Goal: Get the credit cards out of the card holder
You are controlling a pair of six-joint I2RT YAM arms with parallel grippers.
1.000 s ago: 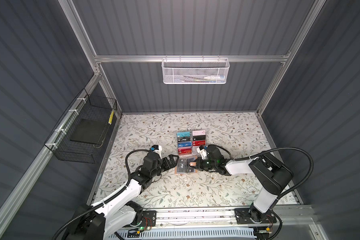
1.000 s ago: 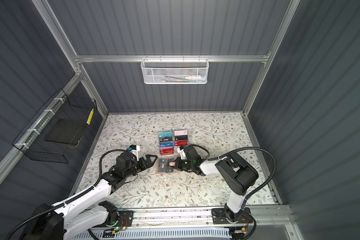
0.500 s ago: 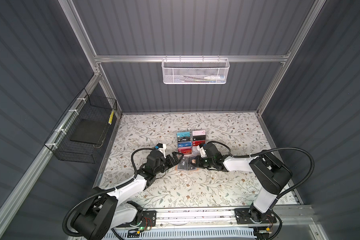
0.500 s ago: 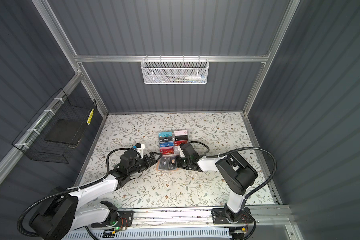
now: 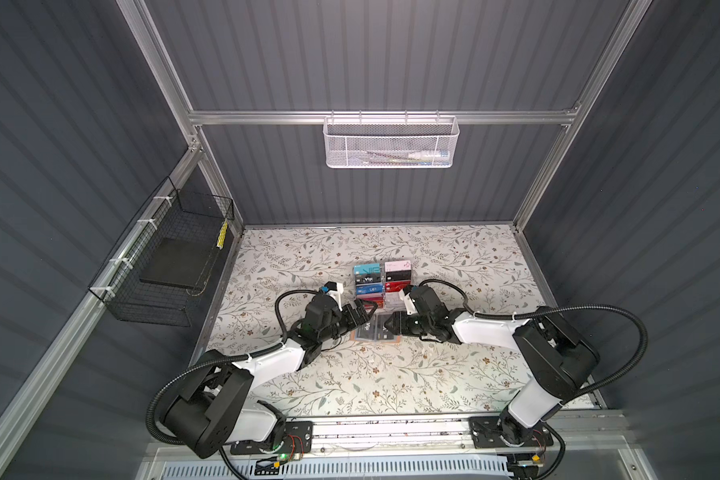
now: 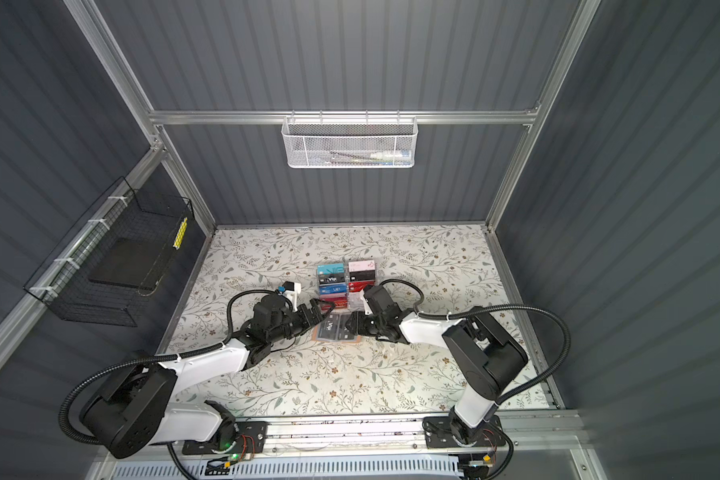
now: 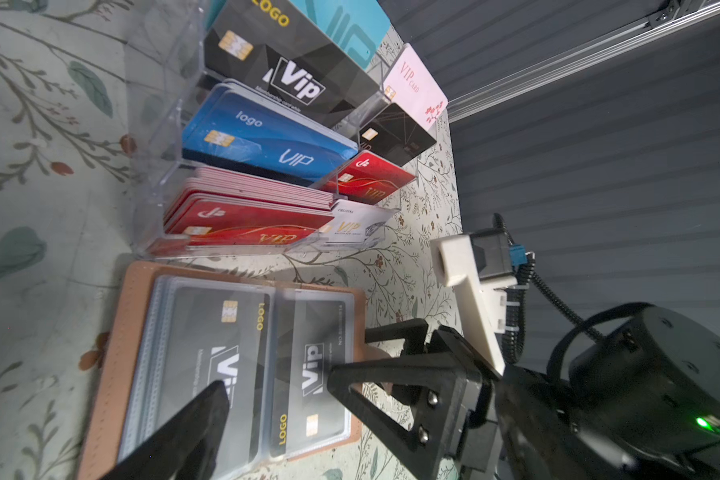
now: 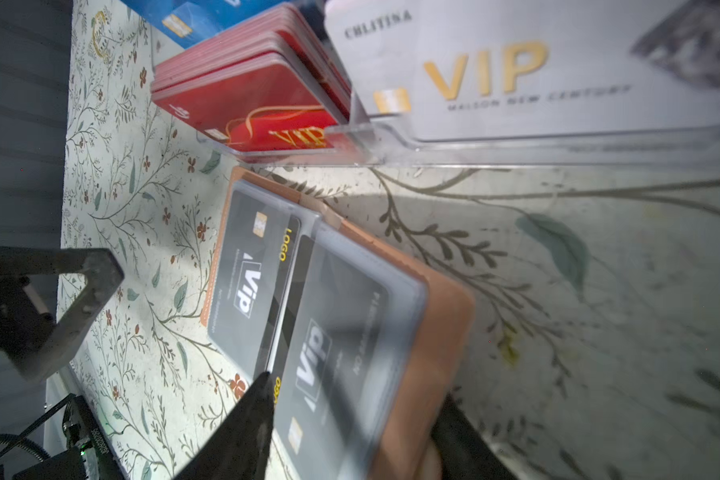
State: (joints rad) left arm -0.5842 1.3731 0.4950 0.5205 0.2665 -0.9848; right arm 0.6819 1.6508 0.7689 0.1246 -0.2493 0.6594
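Between the two grippers, on the floral table (image 5: 350,374), the card holder (image 5: 375,333) lies spread flat. Two black credit cards (image 7: 213,345) (image 7: 316,361) show through its clear sleeves.

A second ago the right gripper (image 5: 391,322) was pinched shut at the holder's edge and the left gripper (image 5: 362,316) stood back from it. Since then the left gripper has closed in on its side of the holder, and the right gripper's jaws have parted.

The right gripper's fingers (image 7: 391,370) now straddle the holder's tan edge with a clear gap between them, clamping nothing. The left gripper is spread to its widest and empty, with one finger (image 7: 192,419) hanging over the nearer card.

Just beyond both sets of fingertips stands a clear rack (image 7: 159,137) stacked with more cards.

In both top views the gripper tips cover the holder's two ends. The left gripper's second finger shows in its wrist view. From the right wrist the near card (image 8: 329,353) is blurred, and it cannot be told whether the finger (image 8: 242,415) over it touches the sleeve. The stacked pages beneath hide whatever they hold.
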